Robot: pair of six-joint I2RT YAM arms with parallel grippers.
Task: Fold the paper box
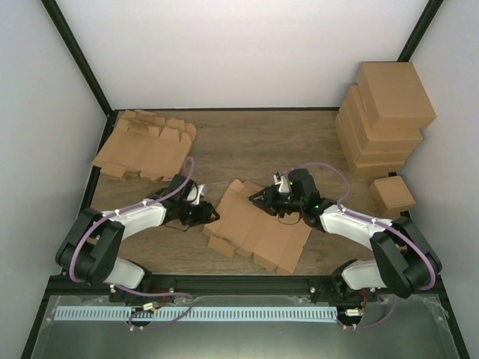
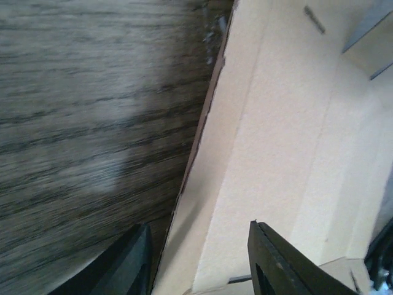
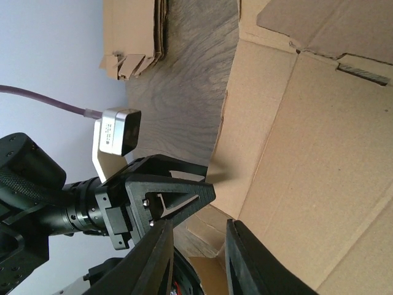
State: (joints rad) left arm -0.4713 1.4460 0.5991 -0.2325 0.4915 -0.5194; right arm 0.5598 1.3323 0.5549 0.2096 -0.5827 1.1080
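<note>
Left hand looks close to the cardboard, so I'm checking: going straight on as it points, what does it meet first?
Probably the flat paper box: its edge lies between the fingers of the open left hand, though depth is unclear.

1. We see the paper box [image 1: 258,232] lying unfolded and flat on the wooden table [image 1: 247,142], between the two arms and near the front edge, with its flaps spread.
2. The left gripper [image 1: 212,215] sits low at the paper box's left edge.
3. The right gripper [image 1: 254,197] reaches its far edge, over a flap.
4. We find a pile of flat blanks [image 1: 146,146] at the far left corner.
5. A stack of folded boxes [image 1: 385,112] stands at the far right, and one small box [image 1: 393,194] sits alone just in front of it.
</note>
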